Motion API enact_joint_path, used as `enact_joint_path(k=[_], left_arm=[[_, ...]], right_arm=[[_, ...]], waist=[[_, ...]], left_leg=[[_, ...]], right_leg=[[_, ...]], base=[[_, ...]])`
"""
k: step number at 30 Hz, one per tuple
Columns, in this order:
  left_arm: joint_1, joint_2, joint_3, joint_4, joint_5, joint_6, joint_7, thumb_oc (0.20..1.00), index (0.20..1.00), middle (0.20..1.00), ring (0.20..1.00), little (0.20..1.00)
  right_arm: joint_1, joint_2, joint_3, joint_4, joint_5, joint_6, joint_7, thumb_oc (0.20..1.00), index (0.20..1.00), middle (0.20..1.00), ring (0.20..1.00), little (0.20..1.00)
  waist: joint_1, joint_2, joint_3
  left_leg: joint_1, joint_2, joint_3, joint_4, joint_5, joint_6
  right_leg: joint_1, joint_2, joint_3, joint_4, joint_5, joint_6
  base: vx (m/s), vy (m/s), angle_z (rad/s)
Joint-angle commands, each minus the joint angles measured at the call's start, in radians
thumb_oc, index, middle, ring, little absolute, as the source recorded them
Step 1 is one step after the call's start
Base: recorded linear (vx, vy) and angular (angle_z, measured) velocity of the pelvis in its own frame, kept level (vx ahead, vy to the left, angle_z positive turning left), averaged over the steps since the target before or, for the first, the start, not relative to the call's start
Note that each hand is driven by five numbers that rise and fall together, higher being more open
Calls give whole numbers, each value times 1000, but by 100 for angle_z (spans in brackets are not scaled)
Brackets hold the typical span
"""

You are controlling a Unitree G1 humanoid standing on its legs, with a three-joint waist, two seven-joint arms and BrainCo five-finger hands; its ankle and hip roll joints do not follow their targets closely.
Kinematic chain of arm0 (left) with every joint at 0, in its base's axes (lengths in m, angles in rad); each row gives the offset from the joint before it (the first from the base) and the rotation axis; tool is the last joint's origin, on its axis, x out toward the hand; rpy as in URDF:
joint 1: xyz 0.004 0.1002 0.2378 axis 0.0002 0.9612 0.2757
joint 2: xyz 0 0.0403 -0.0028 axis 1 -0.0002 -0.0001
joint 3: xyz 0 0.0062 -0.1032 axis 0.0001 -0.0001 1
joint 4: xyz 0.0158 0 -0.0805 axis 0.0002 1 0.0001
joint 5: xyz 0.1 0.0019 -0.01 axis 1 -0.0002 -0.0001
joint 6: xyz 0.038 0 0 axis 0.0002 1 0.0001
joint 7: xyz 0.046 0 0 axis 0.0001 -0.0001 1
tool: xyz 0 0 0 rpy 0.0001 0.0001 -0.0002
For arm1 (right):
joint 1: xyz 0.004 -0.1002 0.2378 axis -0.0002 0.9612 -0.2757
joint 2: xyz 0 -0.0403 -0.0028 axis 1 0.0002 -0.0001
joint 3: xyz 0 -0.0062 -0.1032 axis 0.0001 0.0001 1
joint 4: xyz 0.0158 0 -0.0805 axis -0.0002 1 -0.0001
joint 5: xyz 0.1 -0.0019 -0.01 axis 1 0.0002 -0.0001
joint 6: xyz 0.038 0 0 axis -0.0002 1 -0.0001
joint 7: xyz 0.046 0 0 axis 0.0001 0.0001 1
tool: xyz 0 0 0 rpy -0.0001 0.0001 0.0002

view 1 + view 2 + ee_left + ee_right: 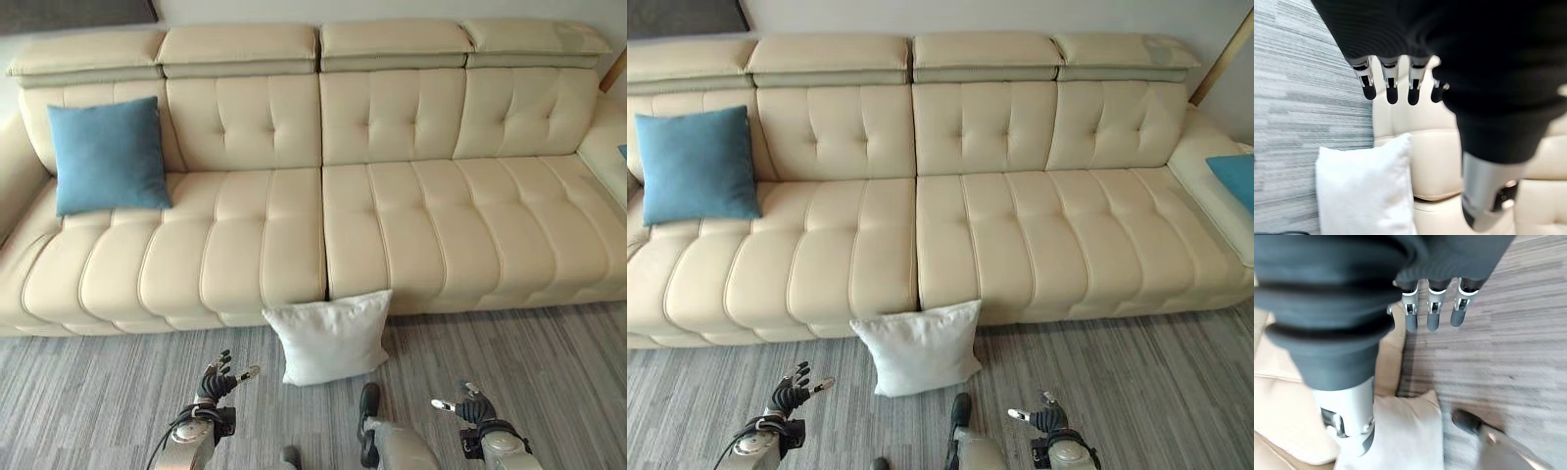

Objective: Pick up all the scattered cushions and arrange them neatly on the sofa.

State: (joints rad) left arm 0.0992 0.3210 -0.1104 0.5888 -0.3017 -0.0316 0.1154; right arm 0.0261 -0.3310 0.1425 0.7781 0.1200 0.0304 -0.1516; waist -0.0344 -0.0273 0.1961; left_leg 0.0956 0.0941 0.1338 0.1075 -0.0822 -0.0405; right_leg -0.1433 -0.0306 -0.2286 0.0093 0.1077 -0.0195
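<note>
A: Far left, a blue cushion (108, 155) stood upright on the sofa (411, 235), leaning on the backrest. That one looked placed.

B: And the floor?

A: Grey carpet (88, 392). The left hand (217, 380) hovered low over it, fingers fully open, holding nothing. Just right of it, a white cushion (329, 337) stood on the carpet, propped against the sofa front below the seam between the two seats.

B: Right hand?

A: The right hand (470, 405) was low too, fingers loosely straight, empty, well apart from the white cushion. At the far right edge a second blue cushion (1236, 178) showed partly on the side section.

B: Step in hand?

A: Approach to the white cushion, I judged; no contact yet. Next move likely called for both hands to close in from either side, clasp it and lift it onto the seat.
</note>
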Motion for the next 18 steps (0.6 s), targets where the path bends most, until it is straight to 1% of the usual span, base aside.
enact_joint_path(k=[1,2,3,4,5,7,8,10,11,12,13,15,16,18], left_arm=[[-43,10,21,-43,-15,-34,4,1000,1000,1000,1000,1000],[-41,7,19,-48,-21,-34,5,1000,1000,1000,1000,1000],[-38,5,18,-54,-24,-34,4,1000,1000,1000,1000,1000],[-38,5,18,-54,-23,-33,4,1000,1000,1000,1000,1000],[-36,6,19,-53,-21,-31,4,1000,1000,1000,1000,1000],[-34,9,13,-49,-15,-24,3,1000,1000,1000,1000,1000],[-35,9,13,-46,-15,-25,2,1000,1000,1000,1000,1000],[-29,9,11,-21,-5,-23,-5,1000,1000,1000,1000,1000],[-29,9,11,-20,-5,-23,-5,1000,1000,1000,1000,1000],[-26,8,-1,14,14,-16,-16,1000,1000,1000,1000,1000],[-26,8,-1,15,14,-17,-16,1000,1000,1000,1000,1000],[-41,-4,-14,103,17,-14,-15,1000,1000,1000,1000,1000],[-41,-4,-14,103,17,-14,-15,1000,1000,1000,1000,1000],[-71,-22,-17,212,-2,-13,-5,1000,1000,1000,1000,1000]], right_arm=[[-34,-59,-10,-32,24,-21,-19,1000,1000,1000,1000,1000],[-34,-64,-13,-33,27,-21,-20,1000,1000,1000,1000,1000],[-32,-71,-17,-32,31,-21,-20,1000,1000,1000,1000,1000],[-32,-71,-17,-32,31,-21,-20,1000,1000,1000,1000,1000],[-29,-75,-19,-30,30,-22,-20,1000,1000,1000,1000,1000],[-28,-80,-20,-28,30,-19,-26,1000,1000,1000,1000,1000],[-29,-80,-19,-27,32,-20,-26,1000,1000,1000,1000,1000],[-22,-76,-15,-21,23,-20,-18,1000,1000,1000,1000,1000],[-22,-76,-15,-21,22,-20,-18,1000,1000,1000,1000,1000],[-20,-75,-6,-18,10,-18,-15,1000,1000,1000,1000,1000],[-20,-75,-6,-18,10,-18,-15,1000,1000,1000,1000,1000],[-45,-73,20,21,-4,-14,-19,1000,1000,1000,1000,1000],[-45,-73,20,21,-4,-14,-19,1000,1000,1000,1000,1000],[-79,-65,50,84,-16,-7,-29,1000,1000,1000,1000,1000]], waist=[[-1,-4,35],[2,-6,43],[5,-8,44],[6,-8,44],[9,-7,43],[15,7,47],[16,8,48],[13,21,40],[13,21,40],[9,27,32],[9,27,32],[11,24,34],[11,24,34],[16,20,43]], left_leg=[[-116,-46,-72,218,3,-37],[-147,-50,-79,233,5,-35],[-179,-47,-70,191,-12,-28],[-178,-48,-70,190,-12,-28],[-186,-44,-65,151,-12,-26],[-203,-29,-63,61,31,-29],[-204,-28,-62,43,46,-32],[-177,-21,-63,-22,52,-27],[-175,-21,-62,-25,54,-27],[-151,-28,-64,-55,55,-22],[-150,-28,-64,-56,55,-22],[-135,-34,-52,-68,48,-14],[-135,-34,-52,-68,48,-14],[-141,-36,-51,-68,40,-8]], right_leg=[[108,-51,39,40,-186,64],[118,-53,40,37,-193,61],[132,-60,41,28,-203,65],[133,-60,42,28,-203,65],[142,-62,42,22,-209,70],[151,-53,38,27,-222,70],[154,-51,41,30,-230,69],[158,-39,51,37,-240,66],[158,-39,51,38,-240,66],[157,-40,55,40,-235,67],[158,-39,56,39,-235,67],[151,-43,65,33,-228,74],[151,-43,66,33,-228,74],[135,-48,68,33,-225,78]], base=[[75,-91,-30],[117,-45,-34],[98,-13,-22],[117,19,0],[85,37,6],[110,56,0],[114,66,1],[110,69,-3],[117,83,-12],[72,54,-10],[113,98,-5],[64,64,-5],[37,47,-11],[28,56,-9]])
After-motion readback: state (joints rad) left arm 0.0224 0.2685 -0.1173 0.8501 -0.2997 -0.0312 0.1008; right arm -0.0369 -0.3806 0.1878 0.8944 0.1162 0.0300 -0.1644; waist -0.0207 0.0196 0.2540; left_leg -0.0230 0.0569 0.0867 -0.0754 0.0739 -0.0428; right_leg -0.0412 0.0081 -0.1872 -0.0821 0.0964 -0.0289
